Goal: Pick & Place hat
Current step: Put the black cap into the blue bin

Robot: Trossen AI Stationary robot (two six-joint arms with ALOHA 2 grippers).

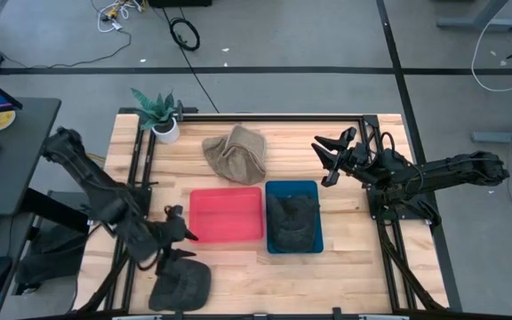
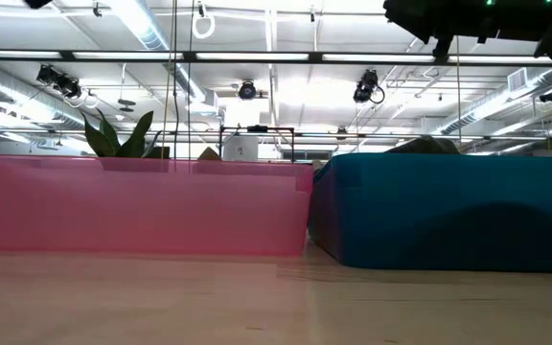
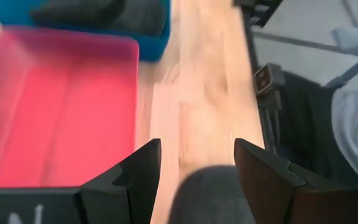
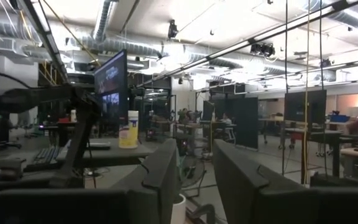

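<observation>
Directly beneath the left claw (image 1: 178,242), a dark hat (image 1: 181,286) lies at the desk (image 1: 345,258) edge, between its wide-spread fingers (image 3: 143,171), untouched. Right claw (image 1: 332,160) hovers slightly open, beyond the blue bin (image 1: 292,188).

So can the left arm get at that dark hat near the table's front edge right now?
Probably yes. The left tool hangs open right beside the dark hat, which shows between its fingers in the wrist view, and nothing lies between them. The red bin sits off to the side.
</observation>
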